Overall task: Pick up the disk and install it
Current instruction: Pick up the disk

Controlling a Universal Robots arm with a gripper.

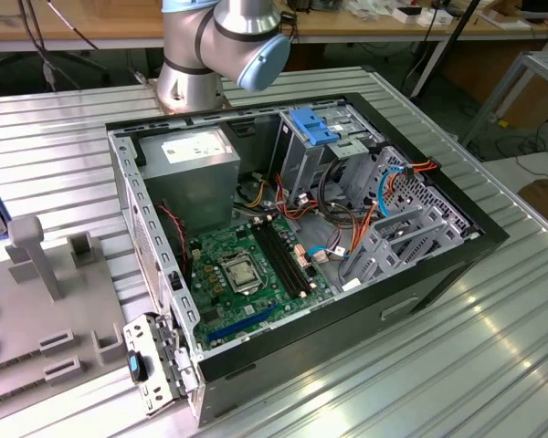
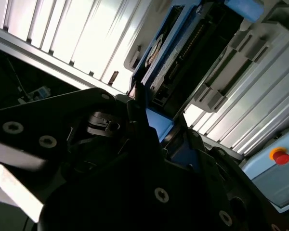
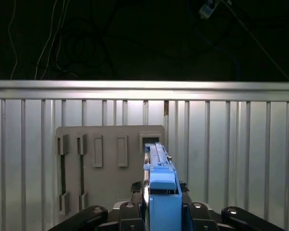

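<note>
In the first wrist view the disk (image 3: 156, 156) shows edge-on in its blue plastic carrier, standing out from between my fingers. My gripper (image 3: 161, 208) is shut on the carrier's near end. The disk's far end points at a slot of a grey holder plate (image 3: 111, 166); I cannot tell whether it touches the plate. The second wrist view shows the disk (image 2: 169, 57) from the side, blue frame around a dark body, with the gripper (image 2: 156, 129) clamped on its end. The open computer case (image 1: 420, 274) lies on the ribbed metal table.
Inside the case are a blue-tabbed drive cage (image 1: 315, 123), a grey power-supply box (image 1: 196, 155), a green motherboard (image 1: 242, 269) and loose cables (image 1: 347, 228). A grey fixture with posts (image 1: 36, 265) stands at the exterior view's left. A red button (image 2: 279, 156) sits on a light box.
</note>
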